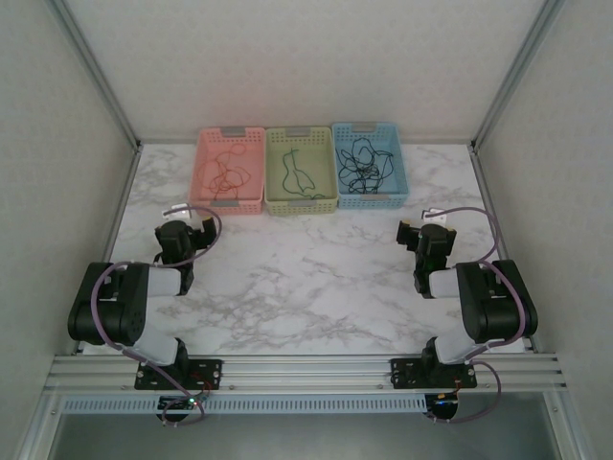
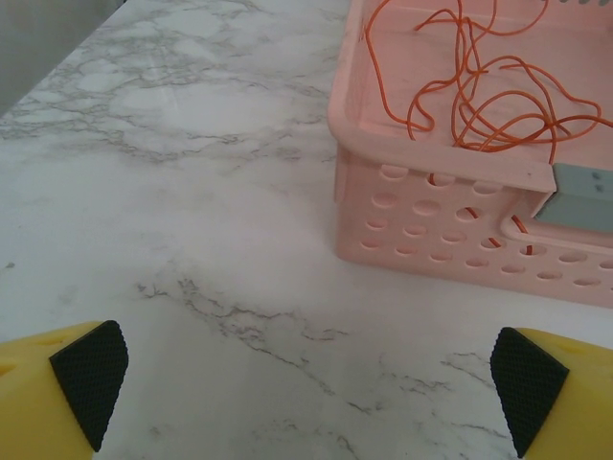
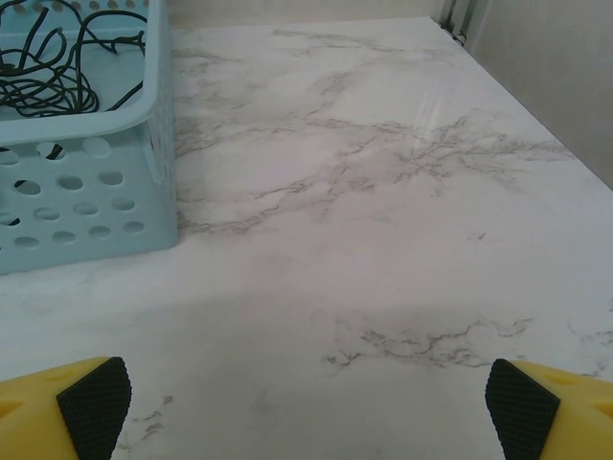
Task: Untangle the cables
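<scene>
The cables lie apart in three baskets at the back of the table. A red-orange cable [image 1: 227, 171] [image 2: 469, 57] is coiled in the pink basket [image 1: 203, 172] [image 2: 431, 220]. A green cable [image 1: 299, 174] rests in the green basket [image 1: 272, 172]. A black cable [image 1: 362, 161] [image 3: 48, 91] is bunched in the blue basket [image 1: 399, 168] [image 3: 86, 211]. My left gripper [image 1: 189, 223] [image 2: 306, 383] stands open over bare marble, short of the pink basket's near left corner. My right gripper [image 1: 420, 230] [image 3: 308, 398] is open too, in front of and to the right of the blue basket, with nothing between its fingers.
The marble tabletop [image 1: 306, 278] spreads between the arms and the baskets. Aluminium frame posts and white walls close in the left, right and back sides. The table's right edge [image 3: 536, 105] runs near the right gripper.
</scene>
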### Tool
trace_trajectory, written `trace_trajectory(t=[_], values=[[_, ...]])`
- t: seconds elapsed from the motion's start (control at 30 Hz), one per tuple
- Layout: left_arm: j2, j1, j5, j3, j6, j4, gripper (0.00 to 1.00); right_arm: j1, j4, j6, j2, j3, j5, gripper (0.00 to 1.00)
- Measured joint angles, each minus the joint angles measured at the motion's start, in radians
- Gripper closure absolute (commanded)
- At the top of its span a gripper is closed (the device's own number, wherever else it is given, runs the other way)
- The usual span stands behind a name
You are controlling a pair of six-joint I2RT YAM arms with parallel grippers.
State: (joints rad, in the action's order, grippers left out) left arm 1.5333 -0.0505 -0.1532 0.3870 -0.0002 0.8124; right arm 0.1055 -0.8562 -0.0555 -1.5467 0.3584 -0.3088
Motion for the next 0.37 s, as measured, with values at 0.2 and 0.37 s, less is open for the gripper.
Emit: trace_trajectory(t=[0.2, 0.37], values=[[0.0, 0.0, 0.0, 0.0, 0.0, 0.0, 0.0, 0.0, 0.001, 0.0, 0.0, 0.001, 0.001, 0.01], [0.0, 0.0, 0.0, 0.0, 0.0, 0.0, 0.0, -0.006, 0.005, -0.001, 0.0, 0.005, 0.026, 0.01]])
